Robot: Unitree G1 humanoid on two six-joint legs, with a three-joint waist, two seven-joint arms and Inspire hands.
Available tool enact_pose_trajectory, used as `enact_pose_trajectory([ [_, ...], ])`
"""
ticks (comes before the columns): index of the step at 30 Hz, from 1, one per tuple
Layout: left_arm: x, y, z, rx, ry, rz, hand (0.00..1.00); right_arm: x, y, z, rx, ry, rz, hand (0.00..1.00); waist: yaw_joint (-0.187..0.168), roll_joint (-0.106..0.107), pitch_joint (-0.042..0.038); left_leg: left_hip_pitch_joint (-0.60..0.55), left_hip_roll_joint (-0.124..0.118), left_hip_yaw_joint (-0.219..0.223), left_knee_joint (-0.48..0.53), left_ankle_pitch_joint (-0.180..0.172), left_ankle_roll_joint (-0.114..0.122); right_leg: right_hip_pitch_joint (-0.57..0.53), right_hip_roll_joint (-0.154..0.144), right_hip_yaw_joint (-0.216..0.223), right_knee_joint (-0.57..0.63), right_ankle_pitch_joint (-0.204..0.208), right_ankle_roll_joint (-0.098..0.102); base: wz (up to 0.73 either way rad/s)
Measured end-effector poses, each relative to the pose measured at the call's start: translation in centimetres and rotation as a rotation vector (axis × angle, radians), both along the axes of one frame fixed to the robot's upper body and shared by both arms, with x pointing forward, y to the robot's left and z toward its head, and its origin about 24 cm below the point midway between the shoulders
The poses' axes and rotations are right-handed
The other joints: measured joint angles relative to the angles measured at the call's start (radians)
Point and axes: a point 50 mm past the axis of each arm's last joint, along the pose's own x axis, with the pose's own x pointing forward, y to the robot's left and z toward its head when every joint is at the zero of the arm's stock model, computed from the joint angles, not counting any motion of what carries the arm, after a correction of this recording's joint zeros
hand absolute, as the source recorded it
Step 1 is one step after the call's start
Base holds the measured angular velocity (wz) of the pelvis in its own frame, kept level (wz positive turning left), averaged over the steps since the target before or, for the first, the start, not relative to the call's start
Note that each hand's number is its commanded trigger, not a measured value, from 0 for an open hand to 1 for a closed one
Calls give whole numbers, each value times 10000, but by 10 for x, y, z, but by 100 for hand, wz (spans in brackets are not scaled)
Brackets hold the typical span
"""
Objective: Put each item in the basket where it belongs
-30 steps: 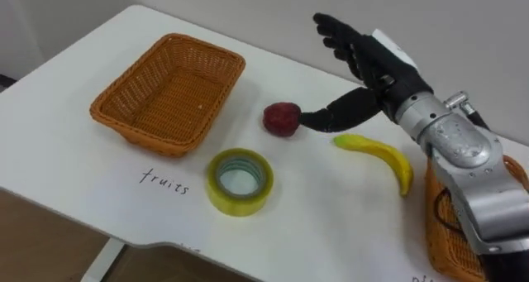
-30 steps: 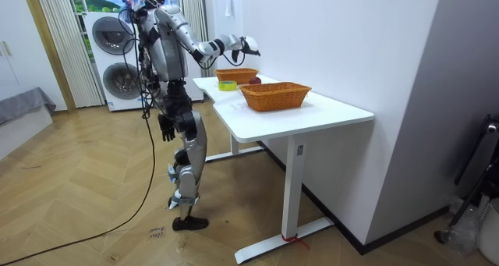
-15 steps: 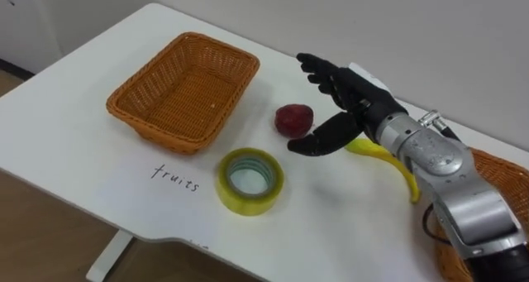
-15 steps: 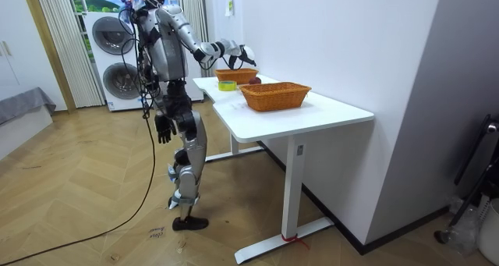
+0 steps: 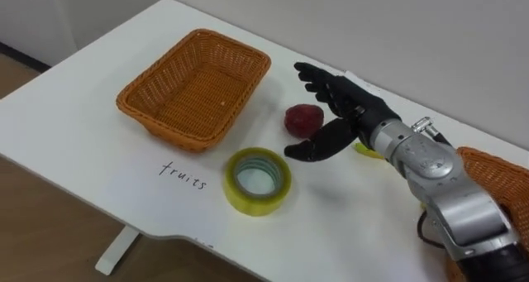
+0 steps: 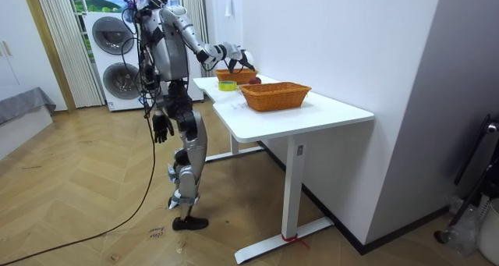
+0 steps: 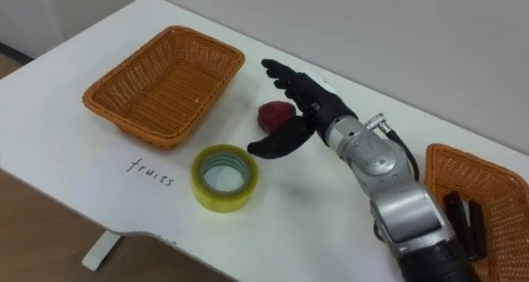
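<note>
Red fruit (image 5: 303, 119) on table (image 5: 83, 141), 4 o'clock of fruit basket (image 5: 197, 88); right hand (image 5: 355, 115) has dropped beside it, spread wide, holding nothing; grasp looks next; left hand (image 6: 160, 128) hangs by hip

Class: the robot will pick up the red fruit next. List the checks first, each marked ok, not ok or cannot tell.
1. Right hand open, close by red fruit: ok.
2. Fruit gripped: not ok.
3. Fruits basket has room: ok.
4. Tape roll apart from the fruit: ok.
5. Left hand down at the robot's side: ok.
6. Banana clear of the wrist: cannot tell.
</note>
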Motion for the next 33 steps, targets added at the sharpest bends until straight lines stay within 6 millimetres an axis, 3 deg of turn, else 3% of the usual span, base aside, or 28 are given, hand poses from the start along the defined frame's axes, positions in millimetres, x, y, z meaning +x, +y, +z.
enact_pose_trajectory([
  [14, 11, -1, 0, 145, -280, -97, 0, 0, 7, -16, -340, 584, 148, 0, 238, 15, 9, -144, 0, -36, 0, 2, -2, -116, 5, -93, -58, 0, 0, 1],
  [33, 13, -3, -1, -260, -128, -421, 0, -2, 20, -21, -1003, 747, 762, 0, 305, -31, -18, -139, -10, -34, -13, 1, -3, -70, 8, -108, -125, 0, 0, 0],
])
